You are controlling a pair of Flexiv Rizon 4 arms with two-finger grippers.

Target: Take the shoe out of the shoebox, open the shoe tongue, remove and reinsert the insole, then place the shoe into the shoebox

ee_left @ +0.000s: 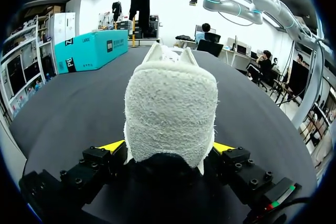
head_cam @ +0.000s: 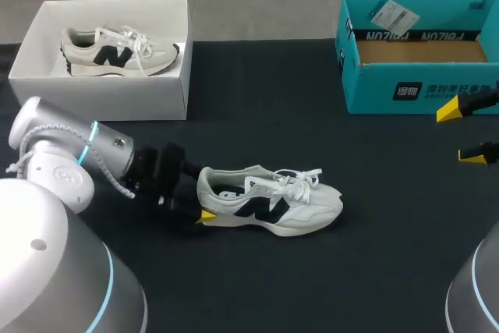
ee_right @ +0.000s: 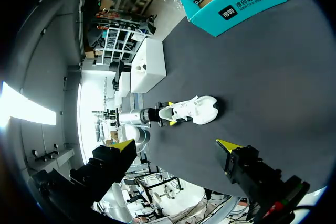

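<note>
Tongue-opening step, by my read. The white-and-cream lace-up sneaker point(head_cam: 273, 204) point(ee_right: 194, 111) is out of its box and lies sole-down near the middle of the black surface point(head_cam: 257, 286), toe pointing to my right.

The left end effector point(head_cam: 201, 204) point(ee_left: 168, 148) is closed on the sneaker's heel. In the left wrist view both yellow-tipped fingers press the fuzzy heel counter point(ee_left: 170, 111) from either side.

The right end effector point(head_cam: 464, 132) point(ee_right: 176, 145) sits at the right edge, well apart from the sneaker and just in front of the open teal cardboard shoebox point(head_cam: 374, 87) point(ee_right: 236, 9). Its fingers are spread wide with nothing between them. The teal shoebox looks empty, bare brown floor. The white open box point(head_cam: 101, 99) at far left holds a second matching sneaker point(head_cam: 117, 52), leave it.

To do the step well:
- Use the left grip as an anchor, heel pinned down and sole flat, so the sneaker can't slide or roll.
- Bring the right arm over from the toe side, above the white laces point(head_cam: 296, 181).
- Narrow the fingers before descending. The wide gap would snag the lace loops.
- Pinch only the top edge of the tongue point(head_cam: 253, 185), just behind the top lace crossing.
- Pull up and toward the toe in a short arc.

Laces look loose but tied, so I expect limited travel. Don't yank against the heel clamp. The opening must be wide enough to reach the insole.
</note>
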